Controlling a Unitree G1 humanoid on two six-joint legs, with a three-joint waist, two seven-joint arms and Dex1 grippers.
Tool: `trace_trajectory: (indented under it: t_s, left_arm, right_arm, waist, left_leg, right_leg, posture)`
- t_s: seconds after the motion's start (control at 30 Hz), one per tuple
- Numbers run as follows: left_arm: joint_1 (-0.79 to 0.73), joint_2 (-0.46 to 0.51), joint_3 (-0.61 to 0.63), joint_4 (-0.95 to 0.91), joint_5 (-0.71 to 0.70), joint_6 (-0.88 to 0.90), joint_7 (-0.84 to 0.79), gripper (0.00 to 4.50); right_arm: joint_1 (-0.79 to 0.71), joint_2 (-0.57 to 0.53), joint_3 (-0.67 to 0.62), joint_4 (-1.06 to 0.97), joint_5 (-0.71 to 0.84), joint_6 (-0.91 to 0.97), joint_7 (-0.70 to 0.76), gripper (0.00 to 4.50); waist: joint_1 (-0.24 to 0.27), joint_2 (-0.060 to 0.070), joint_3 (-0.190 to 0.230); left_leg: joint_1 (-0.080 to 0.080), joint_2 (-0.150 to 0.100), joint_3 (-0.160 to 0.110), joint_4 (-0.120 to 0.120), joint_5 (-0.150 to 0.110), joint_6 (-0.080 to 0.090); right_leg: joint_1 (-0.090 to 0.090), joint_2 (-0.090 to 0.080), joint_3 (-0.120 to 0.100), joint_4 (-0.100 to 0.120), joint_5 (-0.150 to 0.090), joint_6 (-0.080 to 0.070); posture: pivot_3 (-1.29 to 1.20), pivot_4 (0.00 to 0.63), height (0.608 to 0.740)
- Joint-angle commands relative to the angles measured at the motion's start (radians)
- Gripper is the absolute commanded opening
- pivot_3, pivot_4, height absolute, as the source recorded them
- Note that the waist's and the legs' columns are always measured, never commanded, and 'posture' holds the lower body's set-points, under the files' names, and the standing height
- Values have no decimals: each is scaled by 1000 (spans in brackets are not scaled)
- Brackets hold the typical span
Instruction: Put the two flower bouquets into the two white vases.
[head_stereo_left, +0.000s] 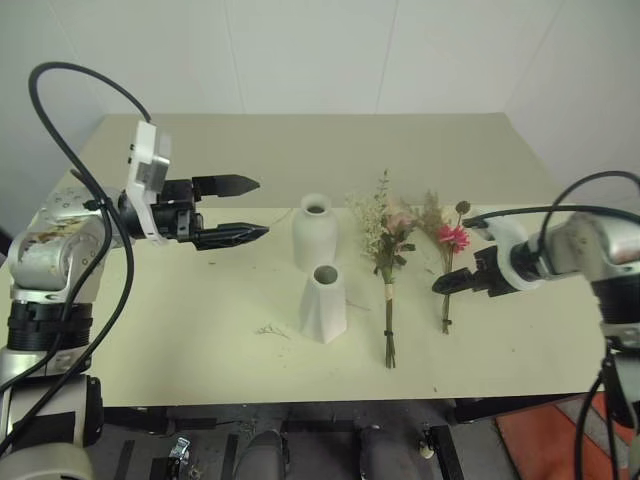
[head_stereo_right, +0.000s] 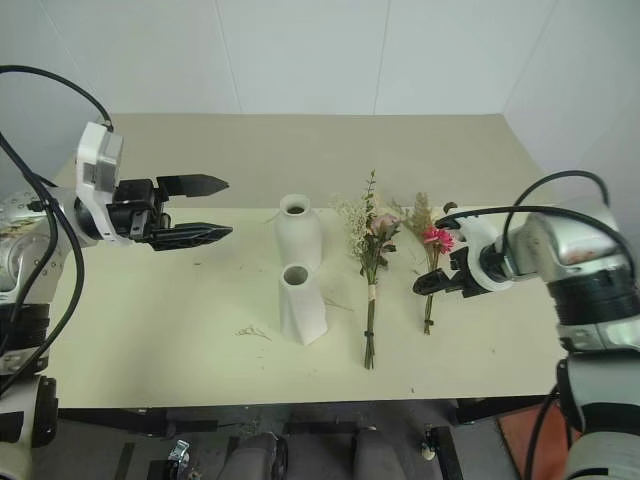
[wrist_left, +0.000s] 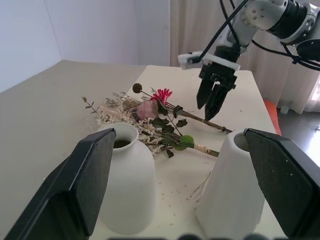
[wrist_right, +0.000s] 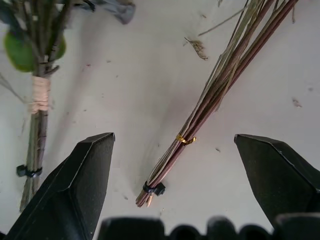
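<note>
Right gripper (head_stereo_left: 447, 284): jaws wide, empty, pointing down over thin bunch (head_stereo_left: 449, 262), stems between its fingers in the wrist view. Bunch lies near-to-far, heads far; beige grass, pink flower. Fuller bunch (head_stereo_left: 388, 270) just left. Vases (head_stereo_left: 320, 270) further left. Left gripper (head_stereo_left: 247, 209): open, empty, well apart.

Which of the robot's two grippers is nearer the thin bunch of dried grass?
Right. The right gripper hangs open just above the thin bunch of stems; the left gripper is open to the left of both vases.

Head cameras overlook the table (head_stereo_left: 200, 340); wrist cameras face the bouquets (wrist_right: 200, 115).
</note>
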Motion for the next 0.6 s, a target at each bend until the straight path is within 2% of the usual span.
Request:
trace_trajectory:
  t_s: [0.03,0.3,0.4,0.6]
  left_arm:
    - [-28,6,14,-7,4,-24,-26,4466]
    - [-44,13,3,9,29,-34,-77,4466]
    - [-43,13,8,8,31,-32,-81,4500]
    - [-25,18,22,-5,30,-24,-65,4500]
  right_arm:
    - [-47,27,18,74,-61,2,-33,4500]
    - [-85,75,77,194,-151,-92,-15,4500]
    - [-86,89,86,209,-175,-136,-1,3932]
    - [-76,121,36,212,-206,-175,-15,1948]
  waist:
    - [0,0,0]
    - [-1,0,0]
    - [-3,0,0]
    - [-15,0,0]
  left_leg:
    - [-1,0,0,0,0,0]
    - [0,0,0,0,0,0]
    - [0,0,0,0,0,0]
    - [0,0,0,0,0,0]
  right_leg:
    - [0,0,0,0,0,0]
    - [0,0,0,0,0,0]
    - [0,0,0,0,0,0]
    - [0,0,0,1,0,0]
  posture:
    - [0,150,740]
    - [0,150,740]
    - [0,150,740]
    - [0,150,740]
